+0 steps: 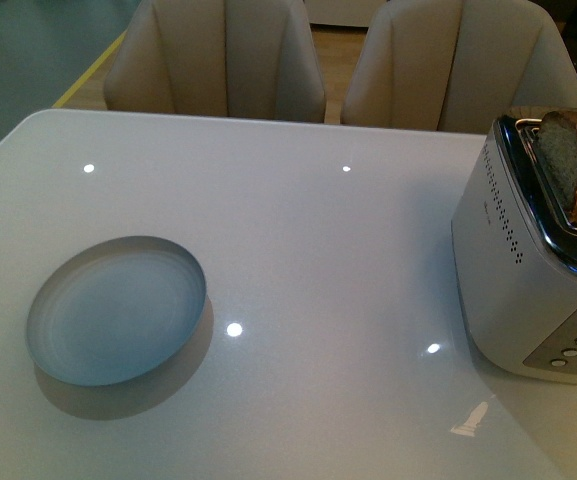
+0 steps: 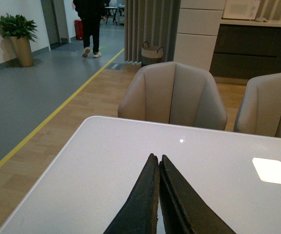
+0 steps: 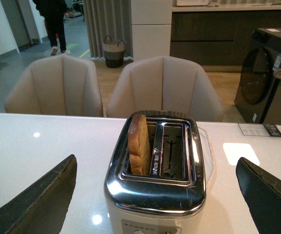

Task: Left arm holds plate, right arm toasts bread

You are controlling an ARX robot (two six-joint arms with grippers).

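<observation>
Your right gripper (image 3: 155,195) was wide open and held nothing. Its two dark fingers stood well apart, one on each side of the toaster (image 3: 157,180), and the bread (image 3: 139,145) was straight ahead of it, between them. That was the thing your next move would turn on, I think. The slice stood on its edge in one slot, poking up out of the top, and its long way ran along the slot, away from the gripper. The other slot was empty. To take the slice you would have to close on its two flat faces from above.

Your left gripper (image 2: 159,163) was pinched shut, tips touching, with nothing in it. It hung over a bare part of the table (image 2: 106,161), and its camera did not see the plate.

The plate (image 1: 118,310) sat flat on the left part of the table, well apart from the toaster — so the left arm was the nearer one to it, and the right arm was nearer the bread.

The bread looked tan and crumbly with a darker crust. The toaster was shiny metal on top and pale on its sides. The plate was round, smooth and pale blue-grey, with a low rim. The table was white and glossy — lamps shone in it.
</observation>
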